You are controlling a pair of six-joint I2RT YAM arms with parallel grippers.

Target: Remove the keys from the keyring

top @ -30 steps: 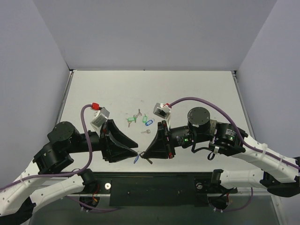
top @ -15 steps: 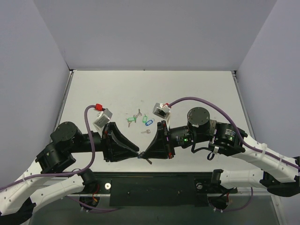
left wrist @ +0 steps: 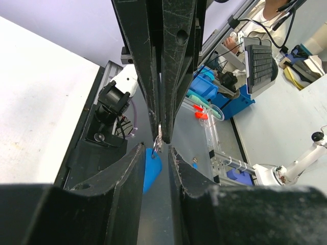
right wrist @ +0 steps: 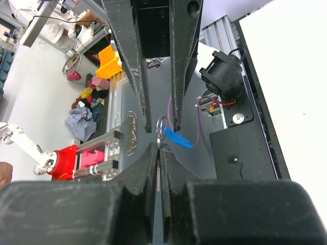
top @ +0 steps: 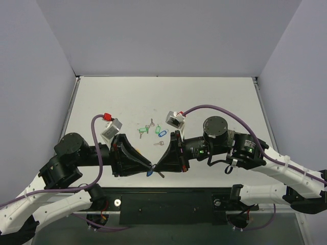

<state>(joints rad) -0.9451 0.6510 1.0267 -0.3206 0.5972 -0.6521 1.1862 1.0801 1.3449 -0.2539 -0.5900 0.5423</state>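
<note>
Grey matte walls enclose a smooth white table (top: 214,97). Above the middle of its near edge, 2 black wedge-shaped grippers meet tip to tip. The right gripper (top: 155,167) has its scuffed plastic fingers pressed together, pinching a key on the keyring (right wrist: 161,125), a thin round wire loop. A glossy deep-blue oval tag (left wrist: 151,171) hangs from it. The left gripper (top: 149,166) stands slightly spread, its fingers on either side of ring and tag without visibly clamping them. Green-tagged keys (top: 145,129) lie near the table's centre.

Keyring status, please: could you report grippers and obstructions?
Right gripper shut on key. Left gripper open, straddling blue tag. Green-tagged keys apart, on table.
</note>
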